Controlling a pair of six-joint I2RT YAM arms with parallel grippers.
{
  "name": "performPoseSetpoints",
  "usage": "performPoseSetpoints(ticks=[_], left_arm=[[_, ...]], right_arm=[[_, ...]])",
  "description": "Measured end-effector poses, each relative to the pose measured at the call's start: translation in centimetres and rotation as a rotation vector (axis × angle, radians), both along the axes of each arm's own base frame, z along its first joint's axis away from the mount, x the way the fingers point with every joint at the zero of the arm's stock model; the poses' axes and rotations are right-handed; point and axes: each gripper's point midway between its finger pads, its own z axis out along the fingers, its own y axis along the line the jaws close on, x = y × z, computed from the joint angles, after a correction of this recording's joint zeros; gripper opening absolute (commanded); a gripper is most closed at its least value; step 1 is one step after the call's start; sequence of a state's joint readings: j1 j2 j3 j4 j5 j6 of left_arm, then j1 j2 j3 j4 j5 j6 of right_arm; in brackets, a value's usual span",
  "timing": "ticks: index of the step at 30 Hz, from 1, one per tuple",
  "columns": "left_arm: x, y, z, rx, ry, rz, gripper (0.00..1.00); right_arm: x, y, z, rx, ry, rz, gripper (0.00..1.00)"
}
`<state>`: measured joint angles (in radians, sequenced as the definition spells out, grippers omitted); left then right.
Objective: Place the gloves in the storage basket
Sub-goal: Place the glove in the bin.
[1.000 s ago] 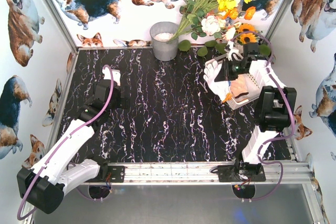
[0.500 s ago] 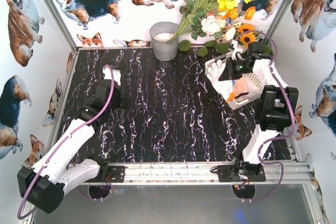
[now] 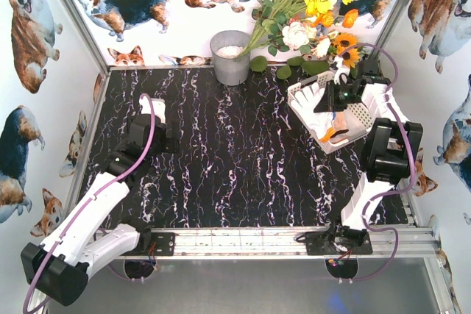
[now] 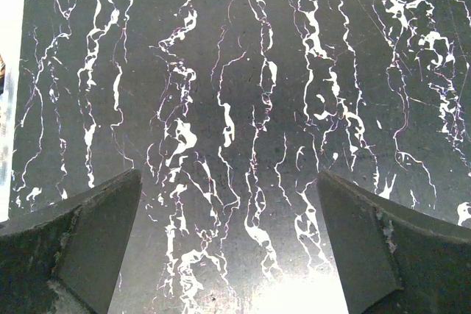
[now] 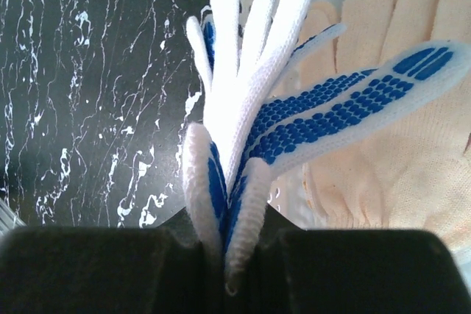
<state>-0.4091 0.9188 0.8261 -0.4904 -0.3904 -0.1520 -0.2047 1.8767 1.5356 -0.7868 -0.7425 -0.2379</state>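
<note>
Release comes next: the right claw pinches the blue-dotted glove, which hangs ahead of it at the storage basket edge, with a cream glove inside to its right. It should probably shift right and lower before spreading. The left claw hangs spread above the bench.

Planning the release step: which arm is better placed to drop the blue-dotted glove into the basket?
Right: the right gripper is shut on the blue-dotted glove over the storage basket; the left gripper is open, across the table.

Blue-dotted glove above white basket
</note>
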Motion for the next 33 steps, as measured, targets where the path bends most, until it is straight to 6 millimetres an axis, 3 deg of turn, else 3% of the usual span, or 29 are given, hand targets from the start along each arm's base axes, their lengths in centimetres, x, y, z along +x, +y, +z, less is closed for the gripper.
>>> performPoseSetpoints(ticks=[8, 19, 33], left_arm=[[0.0, 0.1, 0.1, 0.004, -0.002, -0.001, 1.0], [0.0, 0.2, 0.1, 0.01, -0.005, -0.002, 1.0], [0.1, 0.1, 0.2, 0.013, -0.01, -0.006, 1.0]], right_arm=[[0.7, -0.5, -1.9, 0.006, 0.03, -0.004, 0.0], [2.0, -1.2, -2.2, -0.007, 0.007, 0.001, 0.0], [3.6, -2.3, -4.3, -0.04, -0.004, 0.038, 0.0]])
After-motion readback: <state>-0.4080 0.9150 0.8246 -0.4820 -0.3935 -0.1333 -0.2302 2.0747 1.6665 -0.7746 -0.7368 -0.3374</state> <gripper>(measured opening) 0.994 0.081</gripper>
